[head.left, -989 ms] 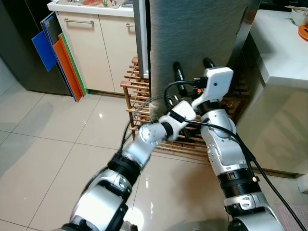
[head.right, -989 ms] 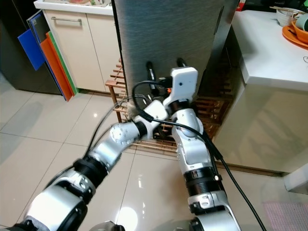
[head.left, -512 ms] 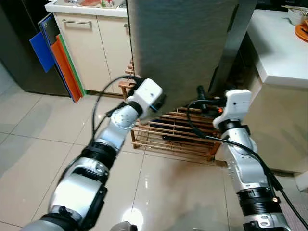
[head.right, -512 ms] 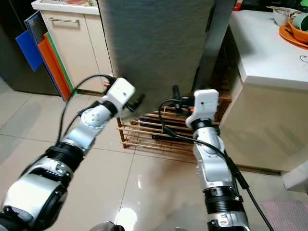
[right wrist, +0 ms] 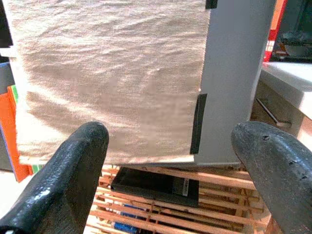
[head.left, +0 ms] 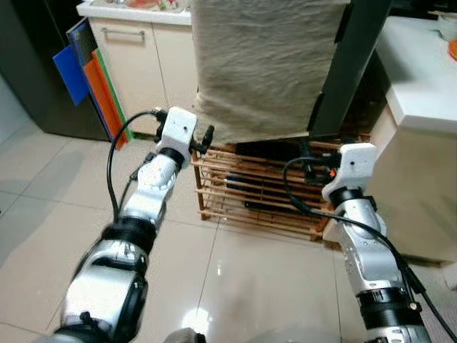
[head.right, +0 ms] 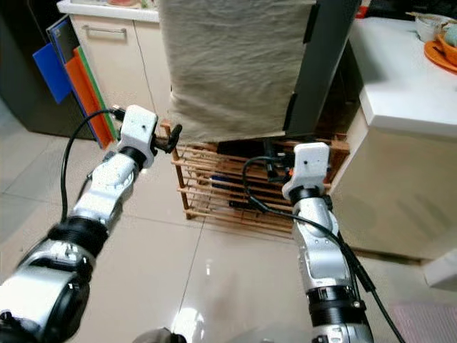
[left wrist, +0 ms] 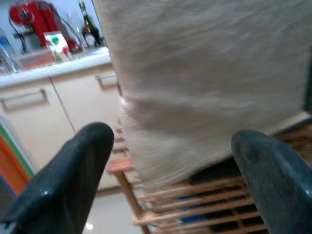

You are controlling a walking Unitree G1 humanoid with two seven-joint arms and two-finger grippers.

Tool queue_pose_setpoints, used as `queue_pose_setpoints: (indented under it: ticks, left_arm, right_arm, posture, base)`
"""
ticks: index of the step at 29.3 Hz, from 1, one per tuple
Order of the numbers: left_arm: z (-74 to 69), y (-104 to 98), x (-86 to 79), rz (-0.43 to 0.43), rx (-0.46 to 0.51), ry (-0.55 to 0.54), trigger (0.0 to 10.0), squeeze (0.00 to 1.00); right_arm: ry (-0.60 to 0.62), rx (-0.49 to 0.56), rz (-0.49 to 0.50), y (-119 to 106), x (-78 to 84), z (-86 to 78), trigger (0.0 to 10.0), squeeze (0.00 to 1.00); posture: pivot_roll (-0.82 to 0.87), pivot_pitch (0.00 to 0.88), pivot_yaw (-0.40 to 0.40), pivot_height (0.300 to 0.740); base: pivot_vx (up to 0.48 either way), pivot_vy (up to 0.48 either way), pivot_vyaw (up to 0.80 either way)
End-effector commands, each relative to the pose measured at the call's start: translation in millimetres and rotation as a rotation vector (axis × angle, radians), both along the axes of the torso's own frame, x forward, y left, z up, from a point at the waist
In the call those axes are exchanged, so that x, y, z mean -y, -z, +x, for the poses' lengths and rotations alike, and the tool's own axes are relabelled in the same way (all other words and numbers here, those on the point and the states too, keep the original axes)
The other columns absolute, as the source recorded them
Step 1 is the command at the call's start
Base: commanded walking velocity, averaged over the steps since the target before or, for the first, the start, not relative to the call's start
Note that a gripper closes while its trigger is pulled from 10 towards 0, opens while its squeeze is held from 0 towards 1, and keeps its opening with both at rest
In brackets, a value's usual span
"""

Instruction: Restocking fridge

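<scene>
A beige cloth (head.left: 264,64) hangs down in front of me over a dark upright panel (head.left: 350,64). My left gripper (head.left: 205,138) is open at the cloth's lower left corner, with nothing between its fingers (left wrist: 63,180). My right gripper (head.left: 307,153) is open too, just below the cloth's lower right edge and pointing at it. In the right wrist view the cloth (right wrist: 107,73) and a grey panel (right wrist: 234,78) fill the space between the two fingers (right wrist: 58,185). I can make out no fridge interior or groceries.
A low wooden slatted rack (head.left: 250,193) stands under the cloth, with a flat black object (right wrist: 156,183) on it. A white counter (head.left: 421,64) is close on the right. Cream cabinets (head.left: 136,57) and leaning blue and orange boards (head.left: 89,86) stand at the left. The floor is glossy tile.
My left arm has swung out from in front of the right arm to the cloth's left corner. The right gripper has dropped lower. The hanging surface, grey before, now reads as beige cloth.
</scene>
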State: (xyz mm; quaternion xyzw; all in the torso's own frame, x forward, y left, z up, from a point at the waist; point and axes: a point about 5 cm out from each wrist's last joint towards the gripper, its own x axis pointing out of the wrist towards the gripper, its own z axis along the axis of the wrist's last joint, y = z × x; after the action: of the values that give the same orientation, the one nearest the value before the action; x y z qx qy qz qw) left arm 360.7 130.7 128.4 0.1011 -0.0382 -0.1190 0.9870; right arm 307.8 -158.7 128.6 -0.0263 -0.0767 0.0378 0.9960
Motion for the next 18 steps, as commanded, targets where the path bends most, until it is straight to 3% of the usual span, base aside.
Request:
queue_pose_setpoints:
  ticks: [1, 3, 6, 7, 10, 12, 18]
  left_arm:
    - [-1.6, -5, -5.9, -0.04, 0.027, -0.036, 10.0, 0.0]
    - [-9.9, -3, -7.0, -0.093, 0.042, -0.061, 10.0, 0.0]
    - [-25.0, -7, -25.2, -0.145, 0.102, -0.202, 10.0, 0.0]
    - [-25.0, -7, -25.2, -0.145, 0.102, -0.202, 10.0, 0.0]
    - [-40.4, 0, -54.4, -0.117, 0.089, -0.318, 10.0, 0.0]
    - [-49.9, 9, -64.0, -0.108, 0.051, -0.337, 10.0, 0.0]
    - [-59.8, 11, -53.7, -0.104, 0.034, -0.285, 10.0, 0.0]
  right_arm:
    - [-0.002, -0.003, 0.005, -1, -2.3, -1.5, 10.0, 0.0]
    - [0.009, -0.001, 0.011, 2, -4.3, -4.7, 10.0, 0.0]
    - [0.121, 0.005, 0.018, 7, 4.9, -12.6, 10.0, 0.0]
    - [0.121, 0.005, 0.018, 7, 4.9, -12.6, 10.0, 0.0]
    - [0.172, -0.04, 0.004, 19, 15.7, -19.8, 10.0, 0.0]
    - [0.171, -0.069, -0.007, 28, 18.8, -24.1, 10.0, 0.0]
    - [0.146, -0.089, -0.022, 35, 16.3, -26.9, 10.0, 0.0]
  posture:
    - [-0.09, 0.0, 0.034, 0.74]
    - [-0.08, 0.0, 0.03, 0.74]
    - [-0.08, 0.0, 0.028, 0.74]
    - [-0.08, 0.0, 0.028, 0.74]
    - [-0.07, 0.0, 0.024, 0.74]
    - [-0.06, 0.0, 0.019, 0.74]
    - [-0.05, 0.0, 0.003, 0.74]
  base:
    - [0.0, 0.0, 0.0]
    - [0.0, 0.0, 0.0]
    - [0.0, 0.0, 0.0]
    - [0.0, 0.0, 0.0]
    - [0.0, 0.0, 0.0]
    - [0.0, 0.0, 0.0]
    - [0.0, 0.0, 0.0]
